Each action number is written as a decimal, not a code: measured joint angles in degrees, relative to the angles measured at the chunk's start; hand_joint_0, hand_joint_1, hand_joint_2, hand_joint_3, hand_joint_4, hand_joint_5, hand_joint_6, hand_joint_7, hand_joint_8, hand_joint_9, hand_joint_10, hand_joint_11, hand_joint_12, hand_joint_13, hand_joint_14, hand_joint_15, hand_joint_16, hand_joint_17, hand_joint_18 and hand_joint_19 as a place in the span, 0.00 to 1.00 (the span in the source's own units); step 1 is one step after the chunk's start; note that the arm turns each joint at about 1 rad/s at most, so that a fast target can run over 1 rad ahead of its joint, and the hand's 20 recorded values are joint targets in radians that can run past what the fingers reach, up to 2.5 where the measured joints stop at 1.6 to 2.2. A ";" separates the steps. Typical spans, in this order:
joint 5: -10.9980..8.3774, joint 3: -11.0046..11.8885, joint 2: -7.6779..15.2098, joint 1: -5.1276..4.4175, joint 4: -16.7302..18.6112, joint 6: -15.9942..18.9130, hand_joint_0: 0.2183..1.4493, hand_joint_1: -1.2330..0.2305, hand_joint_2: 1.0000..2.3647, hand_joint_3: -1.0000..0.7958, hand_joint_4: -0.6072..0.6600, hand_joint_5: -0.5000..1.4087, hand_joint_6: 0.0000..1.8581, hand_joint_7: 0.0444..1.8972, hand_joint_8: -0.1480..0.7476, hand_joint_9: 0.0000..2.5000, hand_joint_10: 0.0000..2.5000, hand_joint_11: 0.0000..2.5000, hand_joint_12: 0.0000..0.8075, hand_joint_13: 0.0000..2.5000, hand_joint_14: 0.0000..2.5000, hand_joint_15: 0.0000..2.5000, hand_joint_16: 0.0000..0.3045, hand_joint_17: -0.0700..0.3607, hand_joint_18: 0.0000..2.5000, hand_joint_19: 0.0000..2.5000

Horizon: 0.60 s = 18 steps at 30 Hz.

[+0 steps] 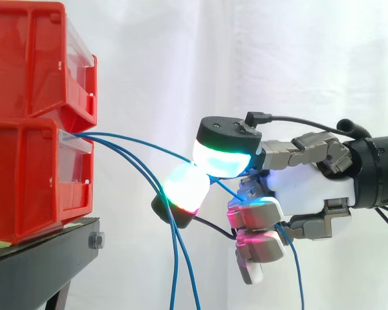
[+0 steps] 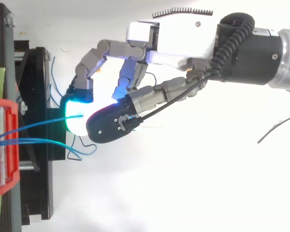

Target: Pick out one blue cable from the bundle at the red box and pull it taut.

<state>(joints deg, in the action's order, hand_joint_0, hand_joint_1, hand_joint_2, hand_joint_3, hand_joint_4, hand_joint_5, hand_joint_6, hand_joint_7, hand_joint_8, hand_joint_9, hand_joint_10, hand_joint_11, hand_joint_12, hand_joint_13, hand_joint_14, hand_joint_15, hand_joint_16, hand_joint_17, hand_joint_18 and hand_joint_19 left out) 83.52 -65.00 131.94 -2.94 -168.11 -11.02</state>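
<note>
The hand (image 1: 310, 187) pinches one blue cable (image 1: 142, 143) between its glowing pads (image 1: 223, 158), right of the red box (image 1: 32, 174) — a weak grip could let it slip, or the pull snag neighbouring strands (image 1: 174, 271) (hanging close)

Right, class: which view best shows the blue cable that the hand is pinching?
The side view. There the blue cable runs from the lower red bin into the pinch between the hand's glowing pads and out behind them. The top view shows it leaving the bin and reaching a pad, but the pinch itself is covered.
</note>
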 measured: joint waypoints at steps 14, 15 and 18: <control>1.15 -0.01 0.00 0.28 -0.71 0.91 0.49 0.35 0.00 0.32 0.28 0.17 0.55 0.48 0.44 0.53 0.00 0.51 0.42 0.49 0.01 0.40 0.14 0.39 0.35 0.35; 1.33 -0.01 0.00 0.30 -0.81 0.95 0.49 0.35 0.00 0.32 0.28 0.17 0.55 0.48 0.44 0.53 0.00 0.51 0.42 0.49 0.01 0.41 0.14 0.39 0.35 0.35; 1.82 -0.03 0.00 0.36 -0.97 1.16 0.49 0.35 0.00 0.32 0.28 0.17 0.55 0.47 0.44 0.53 0.00 0.51 0.42 0.50 0.01 0.41 0.14 0.39 0.35 0.35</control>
<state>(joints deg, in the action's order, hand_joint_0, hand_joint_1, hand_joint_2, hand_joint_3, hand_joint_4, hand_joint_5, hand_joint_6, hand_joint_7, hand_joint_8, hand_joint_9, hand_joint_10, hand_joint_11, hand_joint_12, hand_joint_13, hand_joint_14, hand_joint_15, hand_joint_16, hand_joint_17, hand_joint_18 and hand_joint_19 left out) 85.34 -65.02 131.94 -2.58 -169.08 -9.85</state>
